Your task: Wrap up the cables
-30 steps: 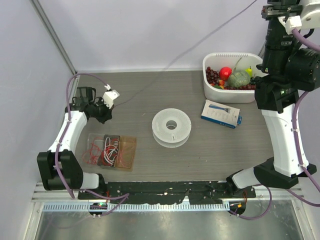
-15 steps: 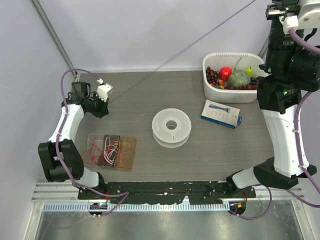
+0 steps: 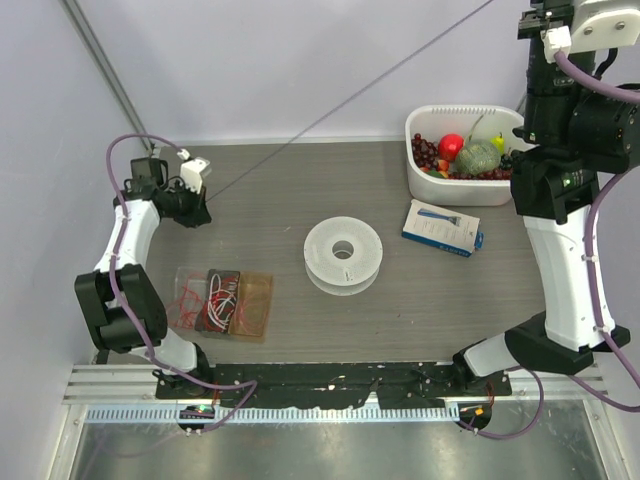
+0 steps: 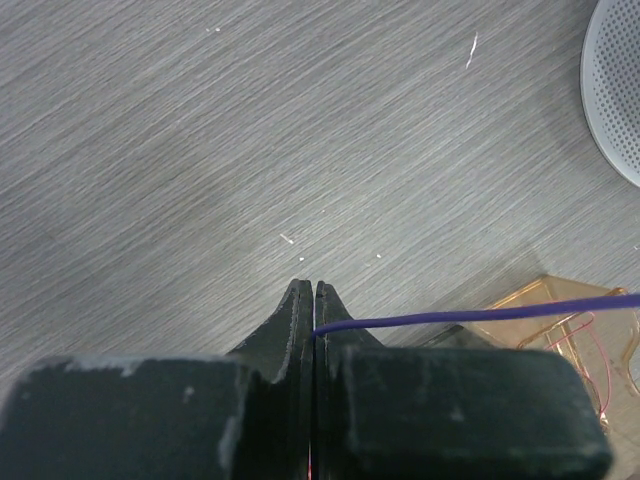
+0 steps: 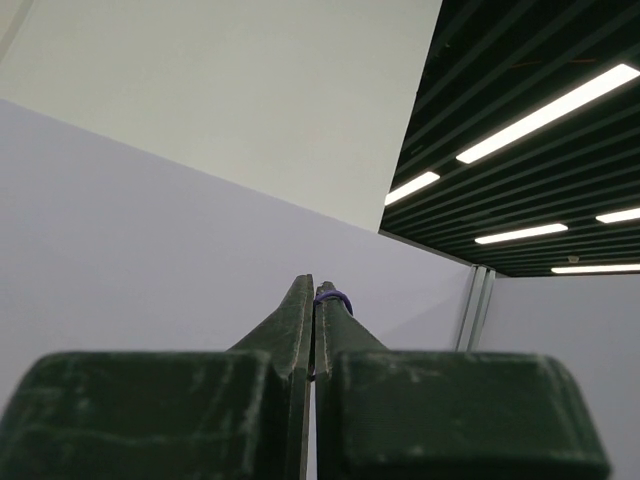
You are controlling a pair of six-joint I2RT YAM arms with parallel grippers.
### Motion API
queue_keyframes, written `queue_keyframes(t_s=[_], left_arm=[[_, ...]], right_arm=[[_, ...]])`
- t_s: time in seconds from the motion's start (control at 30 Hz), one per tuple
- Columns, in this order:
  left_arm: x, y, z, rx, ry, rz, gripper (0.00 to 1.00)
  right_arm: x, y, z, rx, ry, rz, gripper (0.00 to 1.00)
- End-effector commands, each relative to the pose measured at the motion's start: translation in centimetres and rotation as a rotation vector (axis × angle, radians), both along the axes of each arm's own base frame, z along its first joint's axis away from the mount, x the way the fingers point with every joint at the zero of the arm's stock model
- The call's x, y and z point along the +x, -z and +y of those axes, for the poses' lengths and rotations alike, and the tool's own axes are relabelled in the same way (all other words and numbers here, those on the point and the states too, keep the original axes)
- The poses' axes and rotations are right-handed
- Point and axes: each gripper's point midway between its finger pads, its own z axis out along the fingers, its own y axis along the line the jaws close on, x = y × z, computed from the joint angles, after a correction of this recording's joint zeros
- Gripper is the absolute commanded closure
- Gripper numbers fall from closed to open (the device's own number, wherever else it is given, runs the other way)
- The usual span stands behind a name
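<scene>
- Pinching the wire (image 4: 470, 315), the left gripper (image 4: 307, 290) has its two dark fingers pressed together. The thin strand comes out of the seam between them and runs off to the right edge of the left wrist view.
- That gripper sits low over the far left part of the table (image 3: 290, 180), near the back wall.
- From there the wire rises in one straight, tight line across the overhead view, up and to the right. It leaves the top of the picture close to the raised right arm.
- The right gripper (image 5: 313, 290) is held high and points at the wall and ceiling. Its fingers are together too, with a small purple bend of wire showing just at the tip.
- The white perforated spool (image 3: 343, 255) lies flat in the middle of the table, well apart from the stretched wire.
- A white tub (image 3: 440, 187) holding fruit stands at the far right.
- A blue and white box (image 3: 442, 227) lies just in front of the tub.
- A clear case (image 3: 255, 300) with red and white wires inside lies near the left arm's base.
</scene>
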Motion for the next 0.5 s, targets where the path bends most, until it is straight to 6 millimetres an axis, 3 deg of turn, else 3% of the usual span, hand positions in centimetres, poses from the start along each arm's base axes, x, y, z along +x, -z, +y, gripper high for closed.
queue_keyframes(t_s=[0.0, 0.47], left_arm=[[0.8, 0.6, 2.8, 0.023, -0.094, 0.031, 1.00], [1.3, 1.6, 4.9, 0.012, -0.157, 0.072, 1.00]], right_arm=[[-6.7, -3.8, -4.2, 0.091, 0.081, -0.190, 0.99], [-7.2, -4.1, -4.6, 0.086, 0.110, -0.200, 0.99]])
